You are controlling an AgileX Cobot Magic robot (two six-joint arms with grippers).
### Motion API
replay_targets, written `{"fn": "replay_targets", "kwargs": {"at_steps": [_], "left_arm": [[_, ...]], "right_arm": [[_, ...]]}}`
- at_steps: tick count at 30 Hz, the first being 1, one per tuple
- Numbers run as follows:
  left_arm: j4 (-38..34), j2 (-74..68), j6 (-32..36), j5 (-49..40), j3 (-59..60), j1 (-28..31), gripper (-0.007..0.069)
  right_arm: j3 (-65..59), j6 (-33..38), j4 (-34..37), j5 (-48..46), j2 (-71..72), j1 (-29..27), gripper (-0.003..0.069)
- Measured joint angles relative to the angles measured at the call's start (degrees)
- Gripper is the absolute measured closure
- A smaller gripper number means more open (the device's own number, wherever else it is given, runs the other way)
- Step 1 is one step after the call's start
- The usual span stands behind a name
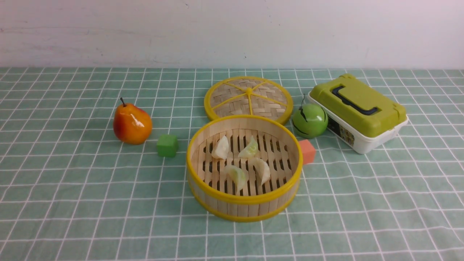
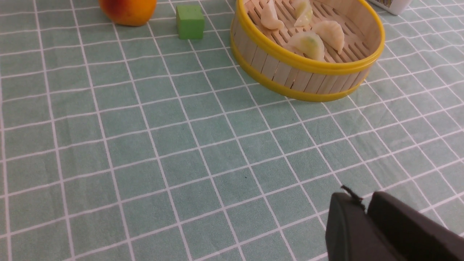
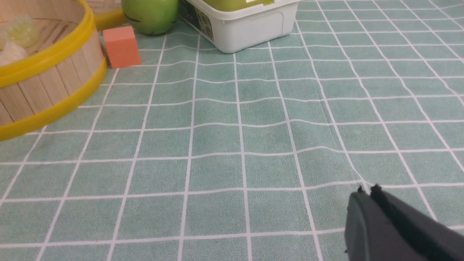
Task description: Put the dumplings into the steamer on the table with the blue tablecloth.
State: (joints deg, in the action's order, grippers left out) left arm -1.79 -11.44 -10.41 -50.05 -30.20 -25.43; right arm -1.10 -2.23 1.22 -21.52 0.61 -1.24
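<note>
Two cubes (image 1: pixel 167 145) flanking the steamer (image 1: pixel 203 186) (lid (image 1: pixel 248 98) just behind)

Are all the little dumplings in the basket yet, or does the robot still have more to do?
It looks finished. All four dumplings lie on the slatted floor of the steamer, and none shows on the tablecloth. Nothing is in hand: the left end effector and the right end effector are both shut, holding nothing, above bare cloth away from the steamer. The lid lies flat behind the steamer, but the job doesn't ask for it.
</note>
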Motion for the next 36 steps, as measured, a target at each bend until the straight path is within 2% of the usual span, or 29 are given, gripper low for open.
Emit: {"fn": "replay_targets", "kwargs": {"at_steps": [27, 29, 31, 36], "left_arm": [[0.00, 0.00, -0.02, 0.64, 0.91, 0.00, 0.0523], [-0.04, 0.00, -0.57, 3.78, 2.93, 0.00, 0.0523], [0.42, 0.34, -2.08, 11.29, 6.32, 0.00, 0.0535], [2.68, 3.08, -2.96, 28.69, 14.24, 2.98, 0.0638]], "right_arm": [[0.02, 0.00, 0.00, 0.00, 0.00, 0.00, 0.0623], [0.02, 0.00, 0.00, 0.00, 0.00, 0.00, 0.0618], [0.02, 0.00, 0.00, 0.00, 0.00, 0.00, 0.0617], [0.02, 0.00, 0.00, 0.00, 0.00, 0.00, 0.0611]]}}
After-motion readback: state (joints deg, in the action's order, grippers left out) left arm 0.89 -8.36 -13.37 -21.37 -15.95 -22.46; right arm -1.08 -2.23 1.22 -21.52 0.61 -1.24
